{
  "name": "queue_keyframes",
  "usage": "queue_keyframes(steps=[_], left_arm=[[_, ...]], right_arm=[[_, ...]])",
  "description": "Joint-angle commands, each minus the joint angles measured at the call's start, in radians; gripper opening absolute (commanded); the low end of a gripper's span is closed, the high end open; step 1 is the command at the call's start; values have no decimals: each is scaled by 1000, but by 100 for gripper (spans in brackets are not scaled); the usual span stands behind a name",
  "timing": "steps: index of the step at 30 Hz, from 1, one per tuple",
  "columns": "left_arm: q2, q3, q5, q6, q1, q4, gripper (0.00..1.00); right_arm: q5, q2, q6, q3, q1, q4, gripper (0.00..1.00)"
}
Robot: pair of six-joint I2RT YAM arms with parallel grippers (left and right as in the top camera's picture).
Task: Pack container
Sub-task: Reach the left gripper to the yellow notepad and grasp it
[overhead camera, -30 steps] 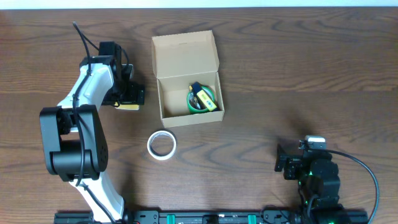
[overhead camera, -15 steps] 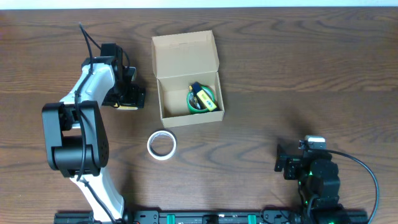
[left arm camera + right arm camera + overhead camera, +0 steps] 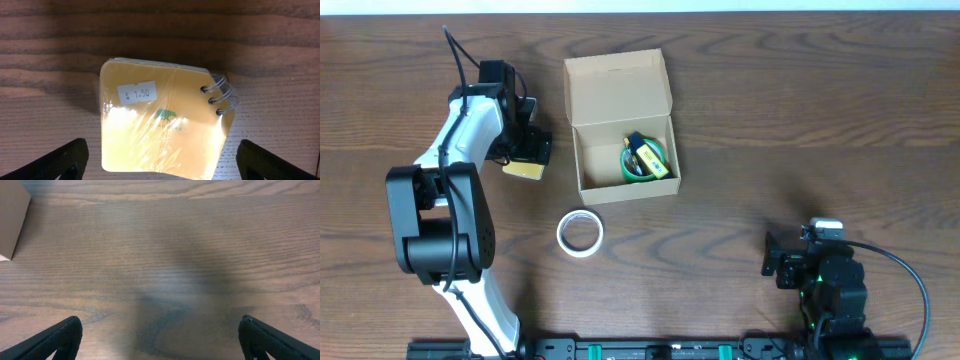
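Container (image 3: 617,88): tan cardboard mailer box at the far middle of the table (image 3: 770,120), just right of the left gripper
Axis: with the flap lid thrown back, the box body's long side runs left to right; mouth up, hinge on the far side
Overhead only: green tape roll (image 3: 627,168) inside; white tape roll (image 3: 580,233) nearer the robot
Left wrist only: yellow spiral notepad (image 3: 160,125) in clear wrap, sticker reading $ 1.50
Right wrist only: a container corner at upper left
Left gripper (image 3: 162,160): wide, fingers flanking the notepad, not pinching
Right gripper (image 3: 160,340): wide, over bare wood
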Motion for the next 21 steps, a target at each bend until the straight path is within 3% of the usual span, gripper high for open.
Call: queue_keyframes(steps=[1,21], left_arm=[[11,20,-18,37,-3,-11,95],[72,18,-3,76,-12,-27,96]], right_arm=[[0,-6,12,-1,-6,-1,99],[0,-6,12,-1,-6,-1,99]])
